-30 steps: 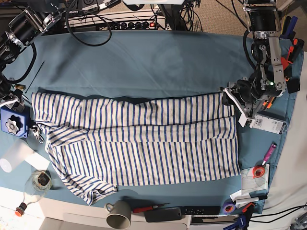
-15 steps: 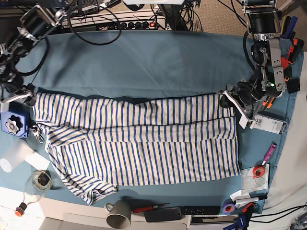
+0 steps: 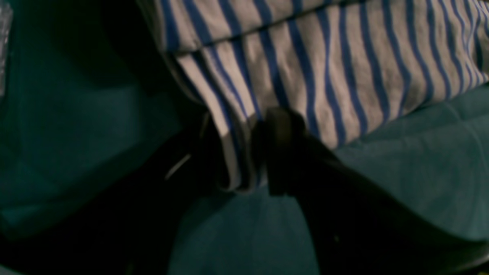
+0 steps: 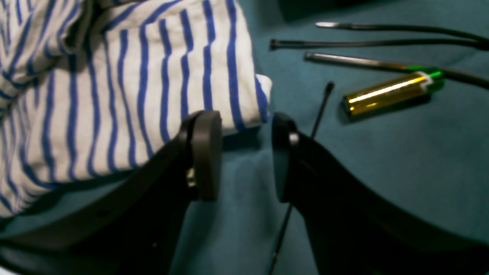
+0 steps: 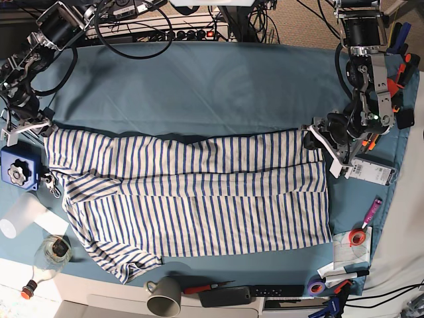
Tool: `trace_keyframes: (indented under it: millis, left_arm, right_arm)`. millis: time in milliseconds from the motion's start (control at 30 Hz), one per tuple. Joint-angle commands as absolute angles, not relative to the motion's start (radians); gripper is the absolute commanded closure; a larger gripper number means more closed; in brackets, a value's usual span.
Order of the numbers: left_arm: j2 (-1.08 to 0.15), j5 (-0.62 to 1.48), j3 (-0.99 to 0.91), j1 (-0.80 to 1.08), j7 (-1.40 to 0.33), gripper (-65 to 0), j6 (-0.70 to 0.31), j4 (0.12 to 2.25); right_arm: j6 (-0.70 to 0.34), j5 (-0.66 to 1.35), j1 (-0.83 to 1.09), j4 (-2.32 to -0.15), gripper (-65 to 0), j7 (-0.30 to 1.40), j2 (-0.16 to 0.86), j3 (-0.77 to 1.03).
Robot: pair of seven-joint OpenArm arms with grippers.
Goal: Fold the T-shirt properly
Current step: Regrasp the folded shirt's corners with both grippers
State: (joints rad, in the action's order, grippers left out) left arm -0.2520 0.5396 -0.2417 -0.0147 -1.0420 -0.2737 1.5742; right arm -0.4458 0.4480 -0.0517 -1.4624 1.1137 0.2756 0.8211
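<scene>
At the T-shirt (image 5: 192, 192), lying lengthwise across the table, your left gripper (image 3: 248, 152) stands part open around one far corner. Your right gripper (image 4: 244, 152) stands parted, the opposite corner just ahead

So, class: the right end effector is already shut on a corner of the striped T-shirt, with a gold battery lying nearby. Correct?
Not quite. In the right wrist view the right end effector is open, short of the T-shirt corner. The gold battery does lie nearby.

Parted right gripper (image 4: 244, 152) beside T-shirt (image 4: 153, 88) corner
</scene>
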Motion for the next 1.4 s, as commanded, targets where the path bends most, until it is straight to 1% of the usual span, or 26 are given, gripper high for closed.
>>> trace_keyframes:
  millis: [0, 133, 367, 433, 500, 633, 700, 767, 900, 1033, 1233, 1367]
  left_arm:
    - [-0.252, 0.532, -0.239, -0.017, -1.077, -22.4, -0.274, 1.575]
    - [-0.252, 0.532, -0.239, -0.017, -1.077, -22.4, -0.274, 1.575]
    - [-0.252, 0.532, -0.239, -0.017, -1.077, -22.4, -0.289, 1.575]
    - [-0.252, 0.532, -0.239, -0.017, -1.077, -22.4, -0.289, 1.575]
    - [-0.252, 0.532, -0.239, -0.017, -1.077, -22.4, -0.289, 1.575]
    - [-0.252, 0.532, -0.239, -0.017, -1.077, -22.4, -0.289, 1.575]
    - [-0.252, 0.532, -0.239, -0.017, -1.077, -22.4, -0.289, 1.575]
    - [-0.252, 0.532, -0.239, -0.017, -1.077, -22.4, -0.289, 1.575]
    - [-0.252, 0.532, -0.239, -0.017, -1.077, -22.4, -0.289, 1.575]
    - [-0.252, 0.532, -0.239, -0.017, -1.077, -22.4, -0.289, 1.575]
    - [-0.252, 0.532, -0.239, -0.017, -1.076, -22.4, -0.289, 1.575]
    - [-0.252, 0.532, -0.239, -0.017, -1.075, -22.4, -0.289, 1.575]
  right_arm:
    - [-0.451, 0.444, -0.061, -1.477, -22.3, 1.093, 0.287, 0.815]
    - [-0.451, 0.429, -0.061, -1.48, -22.3, 1.098, 0.287, 0.813]
    - [-0.447, 0.408, -0.061, -1.483, -22.3, 1.073, 0.368, 0.813]
    - [-0.423, 0.391, -0.061, -1.479, -22.3, 1.052, 0.368, 0.813]
    - [-0.42, 0.385, -0.061, -1.463, -22.3, 1.037, 0.365, 0.813]
    - [-0.411, 0.348, -0.062, -1.378, -22.3, 0.952, 0.36, 0.812]
    - [-0.415, 0.363, -0.068, -1.317, -22.3, 0.937, 0.36, 0.811]
    - [-0.441, 0.408, -0.07, -1.258, -22.3, 0.937, 0.36, 0.811]
    - [-0.503, 0.472, -0.069, -1.194, -22.3, 0.958, 0.36, 0.811]
    - [-0.525, 0.529, -0.069, -1.208, -22.3, 1.017, 0.36, 0.812]
    - [-0.526, 0.543, -0.069, -1.297, -22.3, 1.076, 0.36, 0.812]
    - [-0.515, 0.612, -0.069, -1.316, -22.3, 1.119, 0.359, 0.812]
